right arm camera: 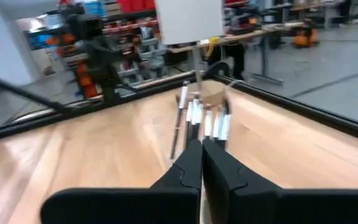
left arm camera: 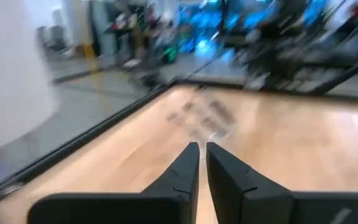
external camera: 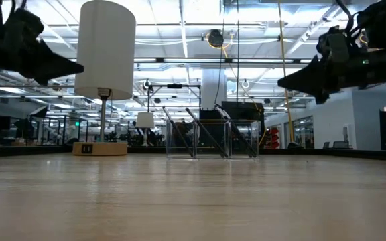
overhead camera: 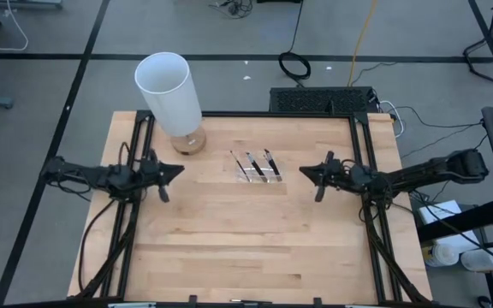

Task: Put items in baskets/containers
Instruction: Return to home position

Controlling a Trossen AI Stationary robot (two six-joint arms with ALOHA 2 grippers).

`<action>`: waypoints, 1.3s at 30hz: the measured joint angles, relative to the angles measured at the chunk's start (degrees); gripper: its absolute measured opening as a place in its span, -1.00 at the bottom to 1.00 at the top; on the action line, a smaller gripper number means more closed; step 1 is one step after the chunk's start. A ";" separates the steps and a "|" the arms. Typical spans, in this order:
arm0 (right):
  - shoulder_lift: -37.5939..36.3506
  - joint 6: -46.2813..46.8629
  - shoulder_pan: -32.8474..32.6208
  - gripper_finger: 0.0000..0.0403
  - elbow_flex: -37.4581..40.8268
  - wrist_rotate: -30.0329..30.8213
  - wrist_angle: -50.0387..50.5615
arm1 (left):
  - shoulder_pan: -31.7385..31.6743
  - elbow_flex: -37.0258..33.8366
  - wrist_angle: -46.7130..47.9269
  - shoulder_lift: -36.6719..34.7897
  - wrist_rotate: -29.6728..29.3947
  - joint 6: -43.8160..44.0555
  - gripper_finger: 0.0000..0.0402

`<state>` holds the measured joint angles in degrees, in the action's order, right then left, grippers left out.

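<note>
The brushes (overhead camera: 251, 165) are dark-handled (silvery at the tips), the tray (external camera: 243, 139) clear, the table (overhead camera: 229, 239) pale grained wood, the cylinder (overhead camera: 169, 90) white.

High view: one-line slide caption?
Brushes sit in the clear tray between left arm and right arm, both raised, jaws shut and empty.

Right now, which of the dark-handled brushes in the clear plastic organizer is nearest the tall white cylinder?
The outermost dark-handled brush on the left arm's side of the clear plastic organizer; the others lie farther toward the right gripper.
</note>
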<state>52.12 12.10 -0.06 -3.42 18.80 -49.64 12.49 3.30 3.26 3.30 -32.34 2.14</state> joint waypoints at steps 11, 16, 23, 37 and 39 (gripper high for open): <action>-5.85 -5.78 -0.21 -1.00 0.04 -13.15 -3.55 | 0.50 4.80 7.29 -3.02 1.06 -6.14 -0.92; -12.32 -8.15 -0.21 -1.00 0.05 -18.65 -3.65 | 0.68 3.49 5.54 -3.02 0.50 -8.55 -0.97; -21.86 -9.54 -1.17 -1.00 2.59 -20.40 -1.98 | 4.16 5.07 4.90 -3.04 0.44 -9.83 -0.91; -32.88 -11.01 -1.19 -1.00 2.60 -17.35 16.39 | 10.49 4.52 -2.08 -3.02 -0.74 -14.94 -0.92; -32.18 -10.15 -1.19 -1.00 2.60 -13.94 16.39 | 10.49 4.32 -1.69 -3.02 -0.74 -14.91 -0.95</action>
<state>19.94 1.95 -1.26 -0.82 4.86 -33.25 22.98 7.62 1.57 0.27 -33.08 -12.78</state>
